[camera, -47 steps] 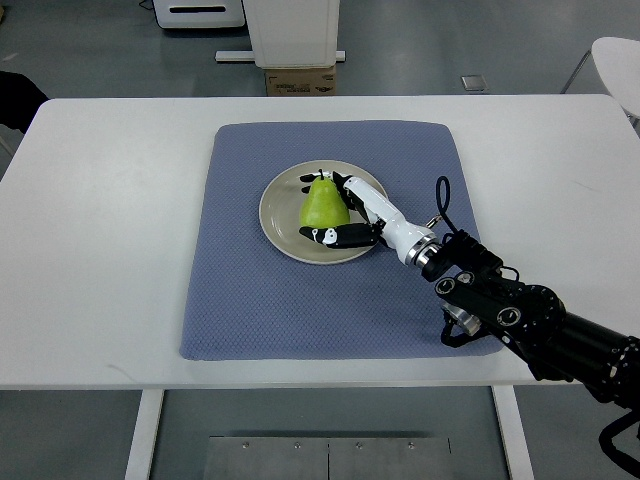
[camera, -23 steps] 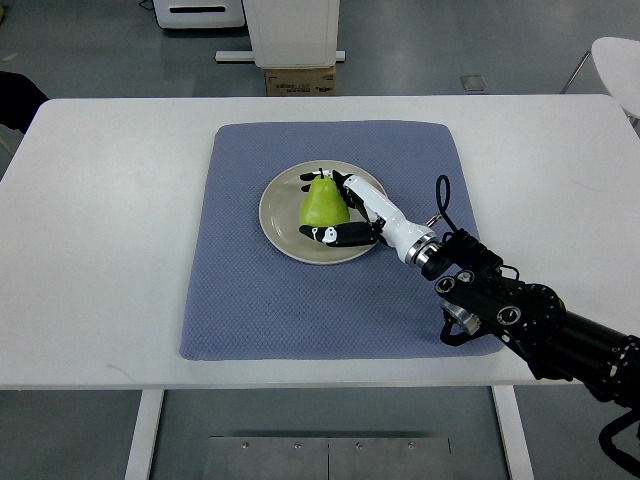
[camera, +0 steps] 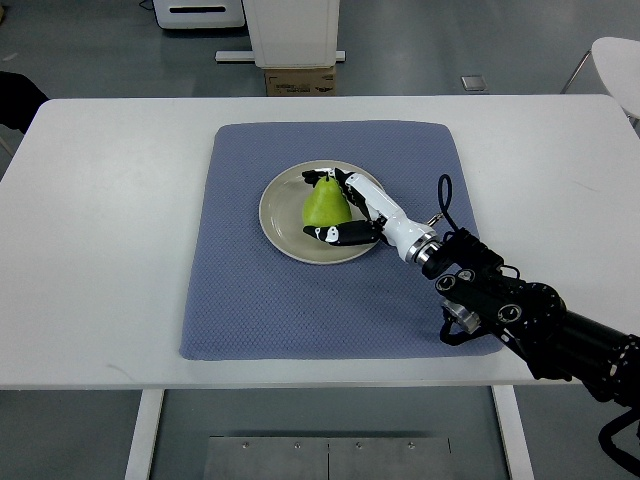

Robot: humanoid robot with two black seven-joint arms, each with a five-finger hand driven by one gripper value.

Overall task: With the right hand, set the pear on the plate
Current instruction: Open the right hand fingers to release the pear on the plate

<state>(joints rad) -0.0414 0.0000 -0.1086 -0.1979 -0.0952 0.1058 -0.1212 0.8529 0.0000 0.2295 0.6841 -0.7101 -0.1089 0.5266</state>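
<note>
On the plate (camera: 280, 215), green pear (camera: 324, 204) stands upright.

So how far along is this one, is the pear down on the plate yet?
Mostly done: the pear stands over the plate, apparently resting on it. In hand: the right robot hand is wrapped around the pear. Left: open the fingers and pull the arm back off the blue mat.

Setting: robotics lab or test room
Floor (camera: 100, 50): bare grey, polished
Work surface: plain white table (camera: 100, 250) with blue-grey mat (camera: 250, 300)
Background: white equipment base (camera: 292, 30), cardboard box (camera: 300, 80), white machine (camera: 200, 12)
Far right: white chair edge (camera: 618, 62)
</note>
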